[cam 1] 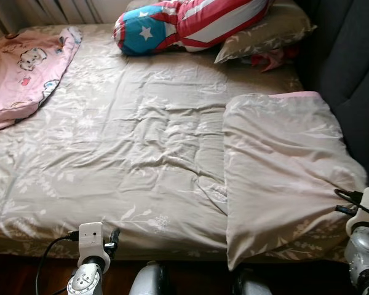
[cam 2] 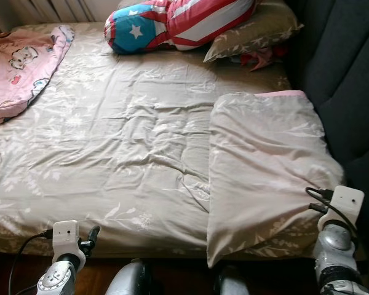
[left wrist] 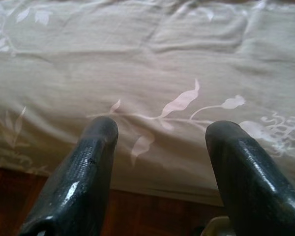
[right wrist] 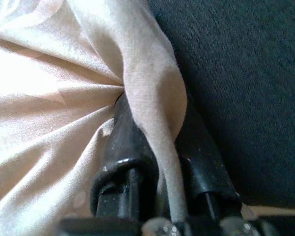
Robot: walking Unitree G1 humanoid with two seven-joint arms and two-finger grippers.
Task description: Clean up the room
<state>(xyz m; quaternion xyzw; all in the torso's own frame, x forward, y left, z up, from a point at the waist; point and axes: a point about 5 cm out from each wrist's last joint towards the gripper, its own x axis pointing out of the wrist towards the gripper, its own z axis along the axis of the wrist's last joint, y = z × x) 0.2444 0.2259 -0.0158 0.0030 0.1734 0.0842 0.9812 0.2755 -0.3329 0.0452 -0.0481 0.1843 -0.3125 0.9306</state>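
Right gripper [right wrist: 155, 147] clamped on a fold of the beige blanket [cam 1: 283, 166] at the bed's [cam 1: 111, 153] near right corner.

The blanket lies folded on the bed's right side, its edge draping over the front, cloth bunched where the fingers pinch it (a dark headboard [cam 1: 350, 67] just beside). The left gripper [left wrist: 160, 147] hovers wide apart, holding nothing, before the mattress edge. At the far end lie a pink quilt [cam 1: 24, 67], a flag-patterned pillow [cam 1: 184, 21] and a beige pillow [cam 1: 267, 31].
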